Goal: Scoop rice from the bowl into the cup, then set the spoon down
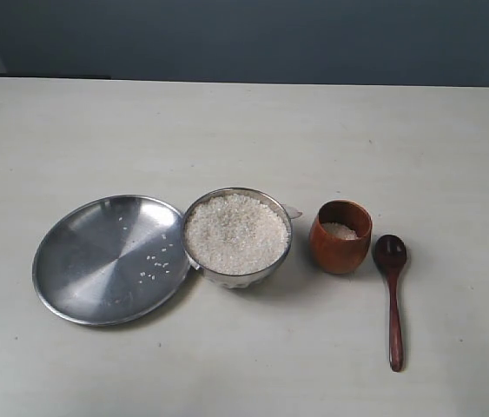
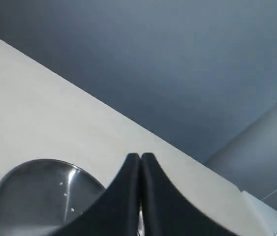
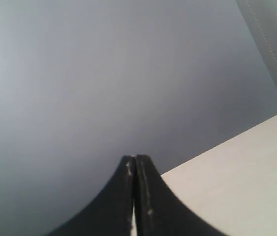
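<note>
A shiny metal bowl [image 1: 192, 257] stands mid-table, heaped with white rice [image 1: 236, 233]. Right of it is the reddish-brown wooden cup [image 1: 340, 248], with a little rice in its bottom. The dark wooden spoon [image 1: 393, 295] lies flat on the table right of the cup, head toward the back, handle toward the front. Neither arm appears in the exterior view. My left gripper [image 2: 140, 156] is shut with nothing in it, up above the table near the plate. My right gripper [image 3: 136, 158] is shut and empty too, pointing past the table's edge at the grey wall.
A wide flat metal plate [image 1: 88, 261] lies left of the bowl, touching it, with a few stray grains on it; it also shows as plate [image 2: 25, 196] in the left wrist view. A grey wall [image 1: 253, 39] runs behind the pale table [image 1: 253, 139].
</note>
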